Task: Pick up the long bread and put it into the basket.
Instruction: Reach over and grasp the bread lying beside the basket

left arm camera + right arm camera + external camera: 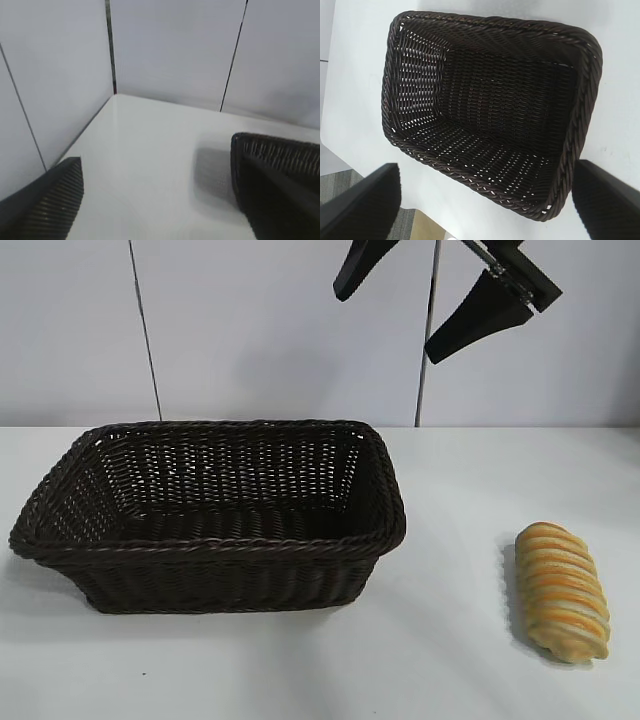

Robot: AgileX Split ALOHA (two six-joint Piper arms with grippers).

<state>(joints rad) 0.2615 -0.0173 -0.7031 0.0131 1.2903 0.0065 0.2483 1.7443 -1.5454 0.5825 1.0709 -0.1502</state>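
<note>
The long bread (562, 590), a golden loaf with orange and cream stripes, lies on the white table to the right of the basket, and neither gripper touches it. The dark brown wicker basket (210, 548) stands empty at centre left. My right gripper (385, 325) hangs high above the basket's right end, open and empty. In the right wrist view the basket (495, 22) lies below the right gripper (485, 205). My left gripper (160, 200) is open over bare table near a wall corner, with nothing between its fingers (50, 205). The left arm is outside the exterior view.
The white table (450, 660) runs back to a pale panelled wall (250, 330). In the right wrist view the table's edge and grey floor (340, 185) show beyond the basket.
</note>
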